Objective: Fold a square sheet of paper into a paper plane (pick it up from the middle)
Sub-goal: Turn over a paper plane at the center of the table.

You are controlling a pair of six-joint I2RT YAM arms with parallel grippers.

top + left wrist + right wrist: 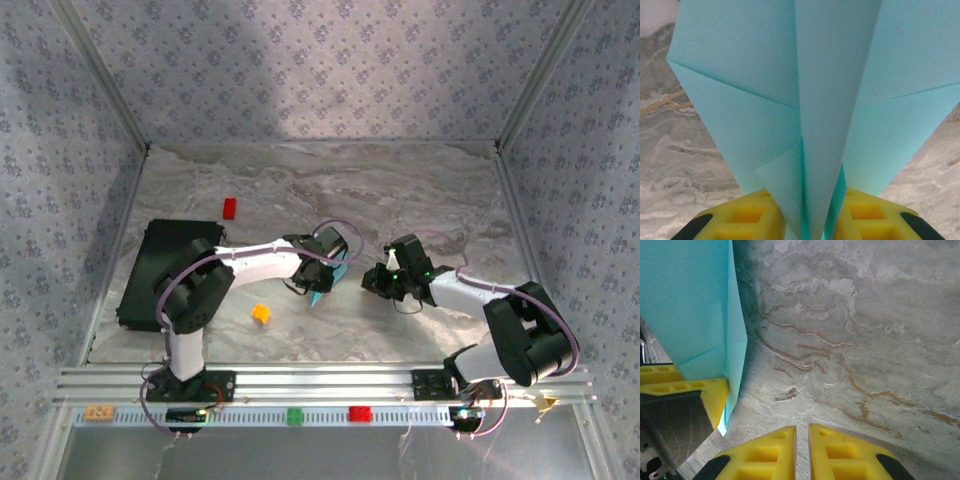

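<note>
The yellow pads (pixel 740 217) of our left gripper (pixel 809 222) pinch the creased light-blue paper plane (pixel 830 100) above the middle of the grey marbled table (pixel 865 340), while our right gripper (pixel 802 450) sits slightly open and empty just right of it, so we risk such a low, narrow hold letting the folds slip or splay.

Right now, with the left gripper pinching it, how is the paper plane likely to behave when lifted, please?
Probably very light: the paper plane is a thin folded sheet. Its layered centre crease likely keeps it fairly stiff lengthwise, while the thinner outer flaps may flop.

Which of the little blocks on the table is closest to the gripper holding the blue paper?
The orange block, just near-left of the left gripper pinching the paper; the red block lies farther off.
</note>
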